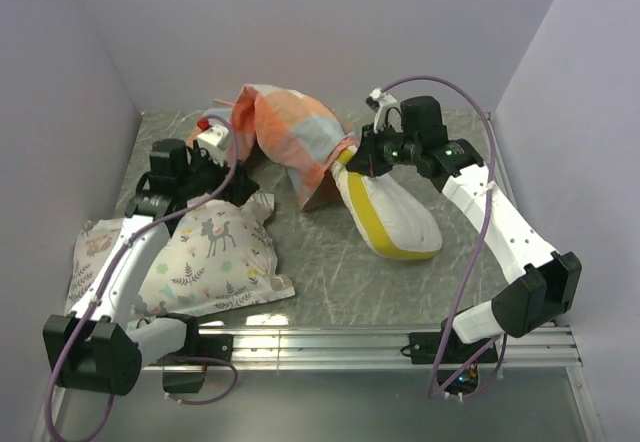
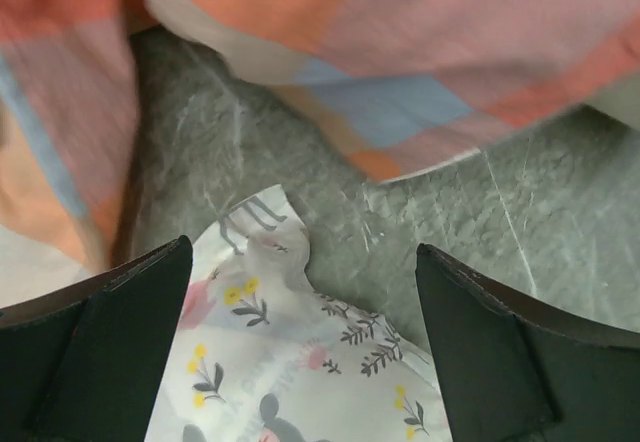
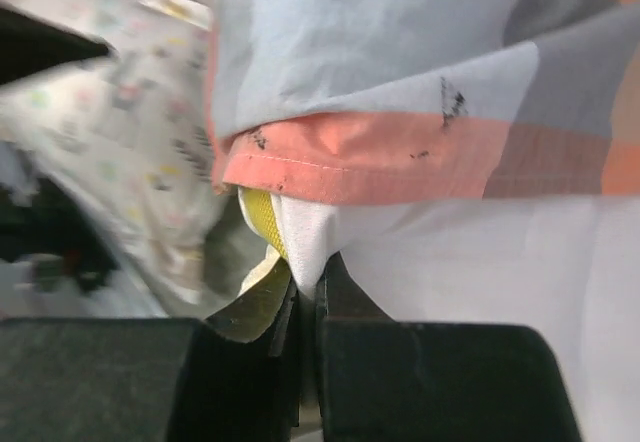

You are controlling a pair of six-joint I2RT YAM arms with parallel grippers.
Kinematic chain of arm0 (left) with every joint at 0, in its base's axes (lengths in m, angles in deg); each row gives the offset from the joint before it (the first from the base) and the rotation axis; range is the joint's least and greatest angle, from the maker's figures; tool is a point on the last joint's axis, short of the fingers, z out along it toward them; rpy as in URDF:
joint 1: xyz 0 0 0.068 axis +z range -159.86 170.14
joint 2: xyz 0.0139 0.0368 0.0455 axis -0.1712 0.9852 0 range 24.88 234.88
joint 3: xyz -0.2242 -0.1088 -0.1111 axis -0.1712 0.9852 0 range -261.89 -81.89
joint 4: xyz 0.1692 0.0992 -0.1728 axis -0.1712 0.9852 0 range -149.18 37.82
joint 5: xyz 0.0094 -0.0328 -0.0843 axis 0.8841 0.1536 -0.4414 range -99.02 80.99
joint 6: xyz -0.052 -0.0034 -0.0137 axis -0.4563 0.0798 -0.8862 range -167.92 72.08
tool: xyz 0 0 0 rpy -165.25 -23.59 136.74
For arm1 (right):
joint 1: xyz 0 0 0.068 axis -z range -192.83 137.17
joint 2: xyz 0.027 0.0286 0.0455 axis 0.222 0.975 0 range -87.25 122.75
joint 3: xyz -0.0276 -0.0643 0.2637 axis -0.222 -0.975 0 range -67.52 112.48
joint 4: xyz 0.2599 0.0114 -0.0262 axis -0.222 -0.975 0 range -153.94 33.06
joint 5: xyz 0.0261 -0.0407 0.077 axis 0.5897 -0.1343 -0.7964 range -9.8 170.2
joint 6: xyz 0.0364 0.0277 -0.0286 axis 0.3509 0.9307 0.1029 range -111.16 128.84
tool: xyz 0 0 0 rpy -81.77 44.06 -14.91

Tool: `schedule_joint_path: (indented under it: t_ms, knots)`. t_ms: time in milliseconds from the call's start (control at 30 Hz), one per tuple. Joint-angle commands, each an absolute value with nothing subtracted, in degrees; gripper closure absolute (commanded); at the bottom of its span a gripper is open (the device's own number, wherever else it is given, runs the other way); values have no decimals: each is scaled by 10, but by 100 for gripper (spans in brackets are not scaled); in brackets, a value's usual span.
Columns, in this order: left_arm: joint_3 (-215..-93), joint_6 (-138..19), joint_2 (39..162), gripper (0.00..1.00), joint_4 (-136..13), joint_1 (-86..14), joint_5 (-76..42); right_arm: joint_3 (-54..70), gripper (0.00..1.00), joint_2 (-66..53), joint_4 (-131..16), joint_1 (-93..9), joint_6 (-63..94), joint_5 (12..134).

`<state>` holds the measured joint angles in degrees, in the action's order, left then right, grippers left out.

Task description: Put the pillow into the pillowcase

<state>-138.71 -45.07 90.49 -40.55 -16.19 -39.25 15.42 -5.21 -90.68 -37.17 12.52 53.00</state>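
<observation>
Lavender walls (image 1: 300, 22) box in a grey-green marbled table (image 1: 330, 272). L side: deer-print pillow (image 1: 215, 252) lies flat. The left gripper (image 2: 302, 257) hovers over its corner, jaws wide apart, holding nothing. Centre-back: pillowcase (image 1: 285, 132) in a heap, hem draped over top end of the pillow (image 1: 395, 217). R: right gripper (image 3: 308, 292) pinched tight on pillow's yellow-banded edge.

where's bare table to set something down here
The best free patch is the front-middle of the table, between the printed pillow and the pillow. The back is crowded with the pillowcase, the open left gripper and the right gripper, which is shut on the pillow.
</observation>
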Motion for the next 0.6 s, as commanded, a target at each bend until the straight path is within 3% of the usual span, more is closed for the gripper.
schedule_joint_path:
  t_ms: [0, 233, 500, 567]
  knots:
    - [-1338, -420, 864, 1, -499, -215, -358, 185, 100, -54, -832, -339, 274, 376]
    - [-1312, -476, 950, 1, -656, -392, -208, 222, 100, -32, -783, -314, 359, 328]
    - [-1439, -470, 1127, 1, -719, -424, -92, 218, 100, -42, -760, -308, 395, 310]
    - [-1493, -460, 1152, 43, -704, -419, -92, 217, 100, -45, -763, -305, 395, 320]
